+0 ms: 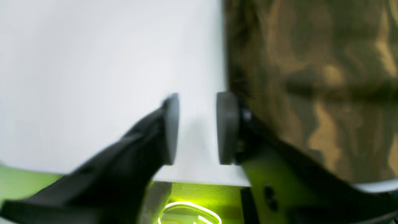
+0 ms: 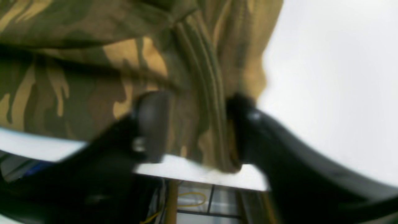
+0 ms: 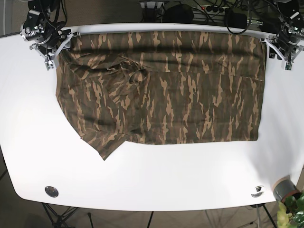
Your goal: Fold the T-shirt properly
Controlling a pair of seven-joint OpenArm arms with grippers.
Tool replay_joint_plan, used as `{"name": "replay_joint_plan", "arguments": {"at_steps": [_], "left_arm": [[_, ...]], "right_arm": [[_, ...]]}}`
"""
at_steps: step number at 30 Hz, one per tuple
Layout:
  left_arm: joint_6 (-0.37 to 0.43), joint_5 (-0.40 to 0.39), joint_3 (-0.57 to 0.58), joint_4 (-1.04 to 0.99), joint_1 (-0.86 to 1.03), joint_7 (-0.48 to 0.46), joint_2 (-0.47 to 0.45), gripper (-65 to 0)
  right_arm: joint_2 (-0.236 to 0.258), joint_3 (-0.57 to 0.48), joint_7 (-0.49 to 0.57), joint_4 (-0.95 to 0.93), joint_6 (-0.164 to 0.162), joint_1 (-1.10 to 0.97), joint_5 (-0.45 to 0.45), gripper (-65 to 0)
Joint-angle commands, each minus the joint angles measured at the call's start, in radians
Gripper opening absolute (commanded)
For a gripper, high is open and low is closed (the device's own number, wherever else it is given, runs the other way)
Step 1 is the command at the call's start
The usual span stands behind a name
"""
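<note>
The T-shirt (image 3: 161,102) is spread flat on the white tabletop (image 3: 156,180), its far edge along the tabletop's far rim; the right pincer (image 2: 196,127) is opened around a bunched fold at one far corner of the T-shirt, nothing yet clamped; the left pincer (image 1: 197,129) is opened just beside the other far corner, over bare tabletop. A miss by the left pincer may be feared, because no cloth lies between its pads; the fold would then be pulled skew. This gap is shown only in the left wrist view; the creased sleeve is shown only in the base view.
</note>
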Motion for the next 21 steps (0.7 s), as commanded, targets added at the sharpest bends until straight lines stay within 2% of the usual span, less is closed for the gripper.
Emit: {"name": "replay_joint_plan", "arguments": {"at_steps": [1,3,4,8,13,16,21], "left_arm": [[0.005,-0.013,-0.028,0.023,-0.002,-0.013,-0.022,-39.2],[0.005,-0.014,-0.045,0.023,-0.002,-0.013,-0.022,-38.6],[0.005,-0.014,-0.046,0.023,-0.002,-0.013,-0.022,-38.6],[0.005,-0.023,-0.041,0.055,-0.007,-0.013,-0.021,-38.8],[0.005,-0.094,-0.032,0.109,-0.019,-0.013,0.007,-38.8],[0.005,-0.091,0.025,0.146,-0.040,-0.013,0.022,-38.8],[0.005,-0.080,0.089,0.177,-0.051,-0.013,0.075,-38.8]], "right_arm": [[0.008,0.005,0.014,0.075,0.000,-0.022,0.012,-18.5],[0.007,0.004,0.014,0.130,0.000,-0.026,0.012,-12.2],[0.005,0.004,0.014,0.145,0.000,-0.026,0.013,-11.6],[0.011,0.002,0.014,0.170,0.000,-0.011,0.072,-13.2],[0.040,-0.013,0.014,0.167,0.000,0.033,0.191,-13.5],[0.051,-0.064,0.012,0.165,0.000,0.078,0.240,-13.5],[0.051,-0.173,0.011,0.153,-0.009,0.153,0.247,-13.5]]}}
